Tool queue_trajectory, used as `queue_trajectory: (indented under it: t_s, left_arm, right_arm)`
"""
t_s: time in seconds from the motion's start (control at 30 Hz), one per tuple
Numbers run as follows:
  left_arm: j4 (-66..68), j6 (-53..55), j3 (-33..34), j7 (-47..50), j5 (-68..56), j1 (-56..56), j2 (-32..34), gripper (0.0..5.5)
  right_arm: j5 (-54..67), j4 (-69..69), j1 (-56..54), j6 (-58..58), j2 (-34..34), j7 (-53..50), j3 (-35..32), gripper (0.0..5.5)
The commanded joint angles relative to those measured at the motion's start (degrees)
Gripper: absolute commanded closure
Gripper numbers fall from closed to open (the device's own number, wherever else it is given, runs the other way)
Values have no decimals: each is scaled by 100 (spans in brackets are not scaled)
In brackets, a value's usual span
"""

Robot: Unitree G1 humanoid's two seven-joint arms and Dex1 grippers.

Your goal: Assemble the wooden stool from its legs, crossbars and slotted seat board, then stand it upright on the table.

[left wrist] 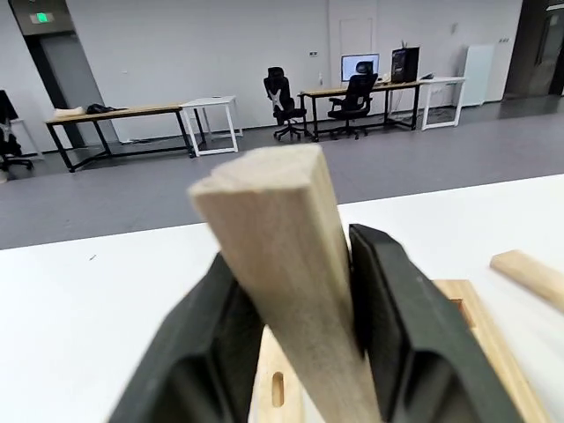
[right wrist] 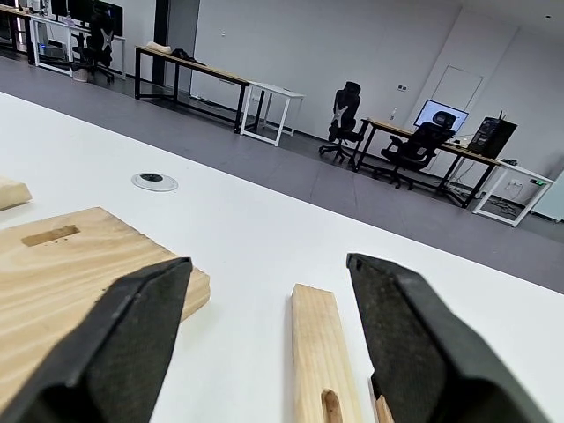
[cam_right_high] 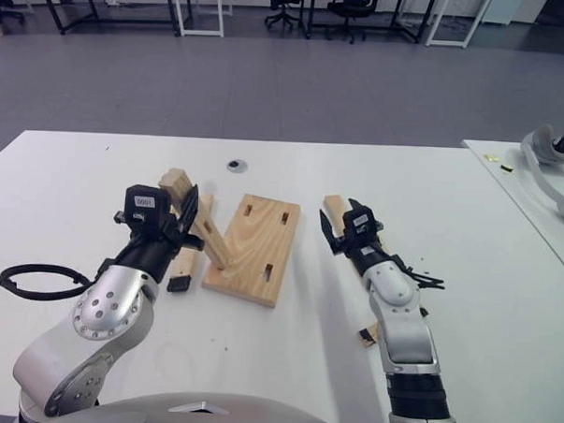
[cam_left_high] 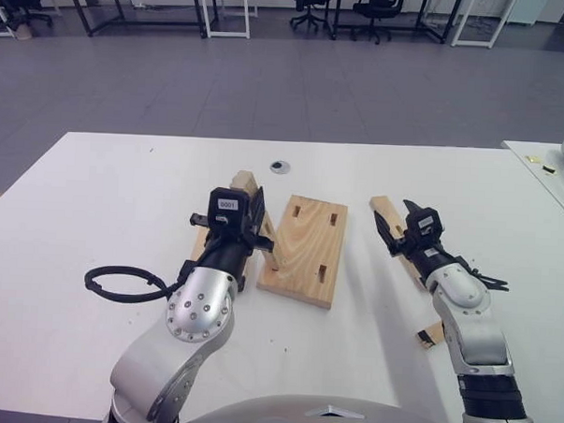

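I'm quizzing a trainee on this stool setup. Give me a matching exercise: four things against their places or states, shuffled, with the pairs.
1. left gripper
2. right gripper
3. seat board
4. grommet

A. flat on the table, between the grippers
B. open over a lying leg
C. set in the table beyond the board
D. shut on a tilted leg

Pairs: 1-D, 2-B, 3-A, 4-C.

One seat board, several wooden legs, one black cable

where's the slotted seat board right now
In the left eye view the seat board lies flat mid-table, between the left gripper, shut on a leg that reaches the board's left edge, and the open right gripper.
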Motion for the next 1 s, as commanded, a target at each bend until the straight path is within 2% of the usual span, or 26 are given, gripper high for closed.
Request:
queue_trajectory:
  t_s: [0.03, 0.17, 0.27, 0.37, 0.47, 0.5, 0.57, 0.63, 0.8, 0.9, 1.0]
  left_arm:
    - [67, -137, 303, -320, 51, -274, -166, 321]
    - [84, -278, 392, -610, -32, -284, -382, 255]
    - [94, -391, 585, -781, -194, -307, -711, 209]
    - [55, -574, 1115, -1103, -417, -472, -775, 163]
    - [332, -944, 2360, -1595, -844, -641, -532, 113]
    - [447, -1094, 2771, -1798, -1005, -732, -387, 96]
    - [686, -1396, 3363, -2122, -1352, -1012, -168, 69]
    - [873, -1654, 3801, -2335, -1867, -1252, -129, 69]
    - [1447, -1981, 4754, -2305, -2878, -1565, 79, 69]
    - [1691, -2082, 4855, -2213, -3118, -1659, 196, 69]
    - [1825, -2184, 4669, -2244, -3165, -1716, 242, 69]
  right_arm:
    - [-38, 106, -58, -127, 120, -136, -4, 220]
    - [-73, 168, -58, -189, 185, -129, 61, 220]
    - [37, -8, 64, -64, -216, 413, 82, 220]
    - [806, -644, 310, 485, -1330, 1735, -423, 220]
    - [1558, -746, 680, 776, -3256, 3874, -1352, 220]
    - [1771, -684, 725, 839, -3840, 4645, -1482, 220]
    - [1919, -444, 566, 830, -4638, 5779, -1254, 220]
    - [1909, -205, 475, 797, -5092, 6560, -893, 220]
    - [1568, 372, 397, 347, -5585, 7525, -222, 220]
    - [918, 808, 225, -316, -5292, 7373, 364, 220]
    - [342, 1326, -111, -956, -4782, 6928, 809, 220]
